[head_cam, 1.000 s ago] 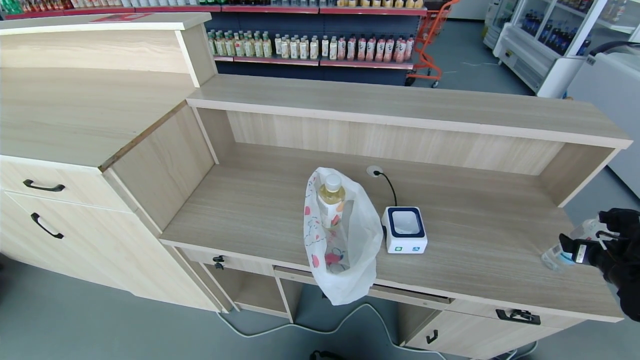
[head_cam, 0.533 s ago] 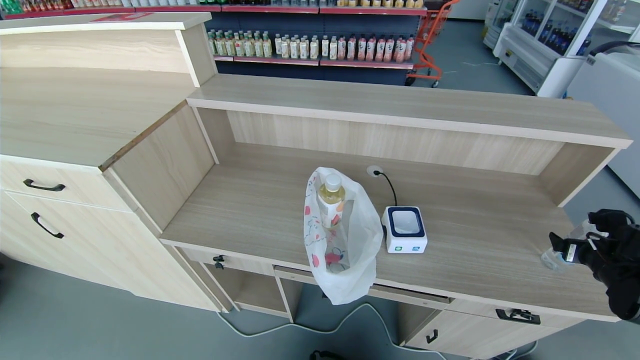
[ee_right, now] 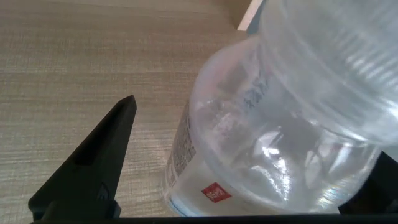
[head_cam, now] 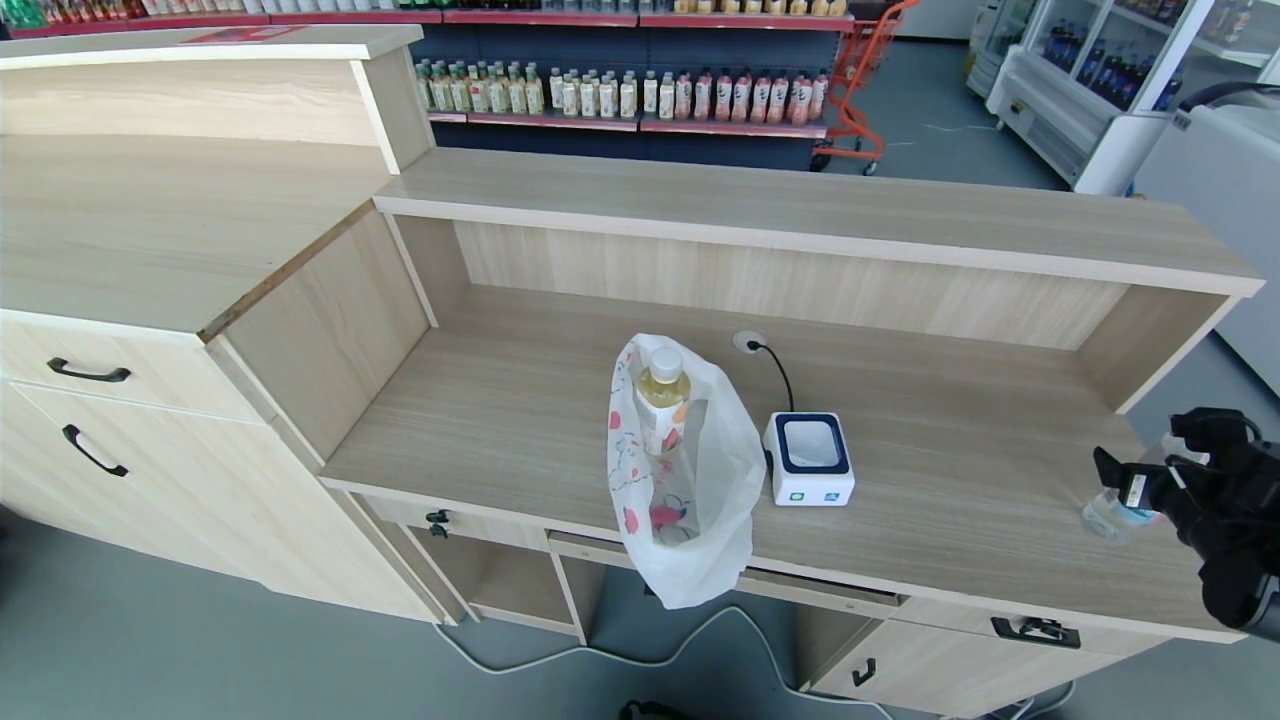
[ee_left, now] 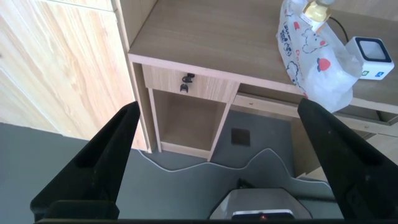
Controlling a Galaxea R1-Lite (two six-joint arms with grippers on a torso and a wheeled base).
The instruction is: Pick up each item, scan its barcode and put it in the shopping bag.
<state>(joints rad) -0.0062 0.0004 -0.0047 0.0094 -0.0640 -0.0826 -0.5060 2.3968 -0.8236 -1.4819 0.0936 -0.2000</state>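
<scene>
The clear bottle [head_cam: 1105, 515] is well right of the scanner [head_cam: 810, 458], between the spread fingers [ee_right: 87, 174] of the right gripper [head_cam: 1150, 455]. Picking up is the step in hand, I judge; next the fingers must close firmly before lifting.

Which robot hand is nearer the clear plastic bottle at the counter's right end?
Right. The right hand straddles the clear plastic bottle; the left hand hangs low in front of the wooden counter's left end.
</scene>
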